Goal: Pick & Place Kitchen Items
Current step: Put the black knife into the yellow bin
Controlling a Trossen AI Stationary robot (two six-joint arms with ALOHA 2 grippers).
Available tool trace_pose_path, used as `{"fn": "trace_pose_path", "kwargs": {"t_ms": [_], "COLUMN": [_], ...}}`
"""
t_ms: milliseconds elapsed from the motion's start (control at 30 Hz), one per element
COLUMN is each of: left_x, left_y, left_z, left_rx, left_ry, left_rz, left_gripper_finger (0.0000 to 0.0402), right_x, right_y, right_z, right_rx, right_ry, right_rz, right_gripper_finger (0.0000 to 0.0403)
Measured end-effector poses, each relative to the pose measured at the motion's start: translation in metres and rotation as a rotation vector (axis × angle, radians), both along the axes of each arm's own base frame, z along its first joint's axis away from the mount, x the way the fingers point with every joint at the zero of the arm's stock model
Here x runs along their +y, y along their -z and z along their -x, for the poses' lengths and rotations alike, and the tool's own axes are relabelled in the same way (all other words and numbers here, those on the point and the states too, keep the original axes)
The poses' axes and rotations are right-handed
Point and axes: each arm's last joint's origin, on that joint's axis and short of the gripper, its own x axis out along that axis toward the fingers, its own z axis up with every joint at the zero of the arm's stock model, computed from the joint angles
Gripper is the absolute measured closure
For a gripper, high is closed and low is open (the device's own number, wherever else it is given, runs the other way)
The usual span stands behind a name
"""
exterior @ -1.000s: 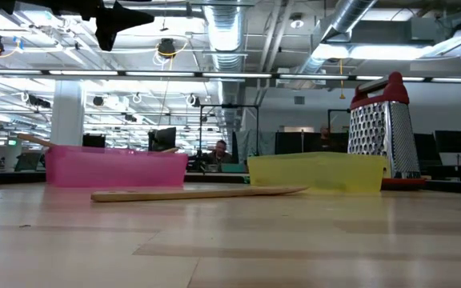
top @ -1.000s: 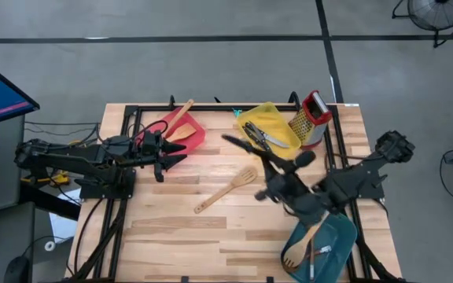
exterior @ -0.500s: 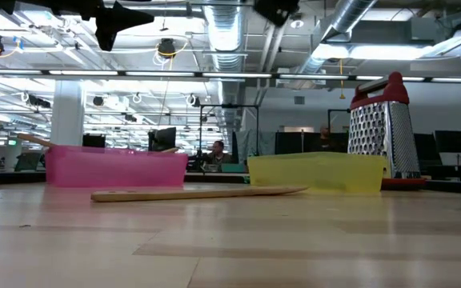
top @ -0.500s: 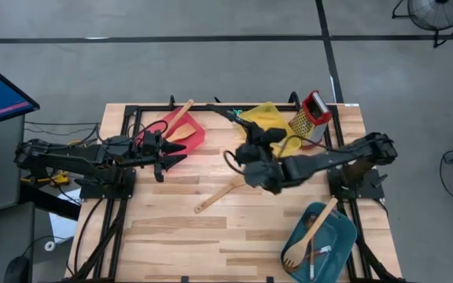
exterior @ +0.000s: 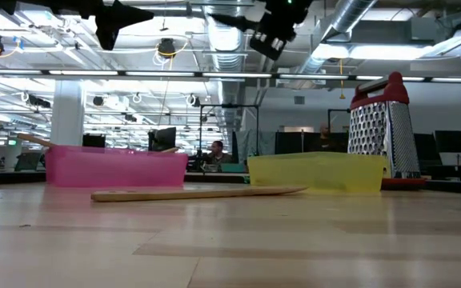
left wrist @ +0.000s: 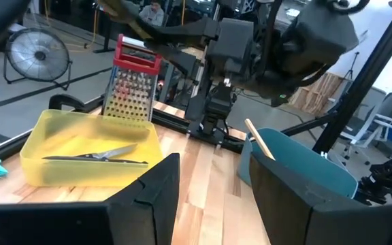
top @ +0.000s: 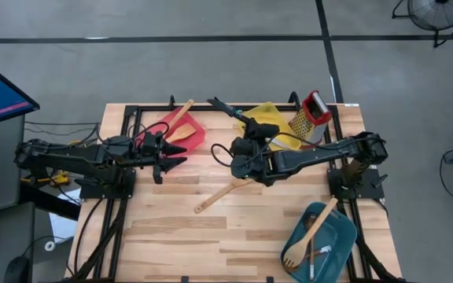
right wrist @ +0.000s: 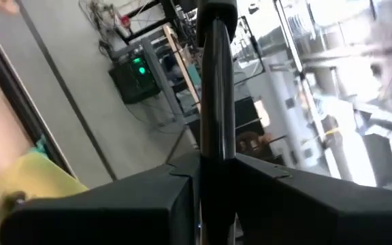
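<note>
Dark slim utensil (right wrist: pixel 214 88) clamped in right end effector (top: pixel 246 126), left end effector (top: pixel 173 154) released

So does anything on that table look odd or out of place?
One wooden spatula lies loose on the bare table, outside every tray. Another spatula pokes out over the red tray's rim. The right gripper holds a dark utensil high in the air.
</note>
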Motion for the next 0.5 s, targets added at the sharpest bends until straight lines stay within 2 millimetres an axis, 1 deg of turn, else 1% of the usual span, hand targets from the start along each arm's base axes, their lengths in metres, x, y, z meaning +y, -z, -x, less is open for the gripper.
{"fn": "trace_pose_path", "kwargs": {"t_ms": [100,200,267,300,367,433,500], "left_x": [0.000,0.000,0.000,0.000,0.000,0.000,0.000], "left_y": [0.000,0.000,0.000,0.000,0.000,0.000,0.000], "left_z": [0.000,0.000,0.000,0.000,0.000,0.000,0.000], "left_rx": [0.001,0.001,0.004,0.004,0.004,0.004,0.005], "left_ry": [0.000,0.000,0.000,0.002,0.009,0.010,0.009], "left_rz": [-0.001,-0.001,-0.001,-0.001,0.000,-0.001,-0.001], "left_gripper_finger": [0.0243,0.0243,0.0243,0.0243,0.0243,0.0243,0.0243], "right_x": [-0.004,-0.010,-0.014,-0.017,-0.029,-0.045,-0.057], "right_y": [0.003,0.004,0.004,0.005,0.009,0.017,0.026], "right_z": [0.006,0.016,0.025,0.029,0.040,0.057,0.073], "right_rx": [-0.150,-0.260,-0.303,-0.325,-0.410,-0.428,-0.376], "right_ry": [0.010,0.021,0.019,0.001,0.001,0.111,0.250], "right_rz": [-0.021,-0.037,-0.063,-0.121,-0.317,-0.520,-0.602], "right_gripper_finger": [0.0344,0.0344,0.0345,0.0345,0.0345,0.0345,0.0345]}}
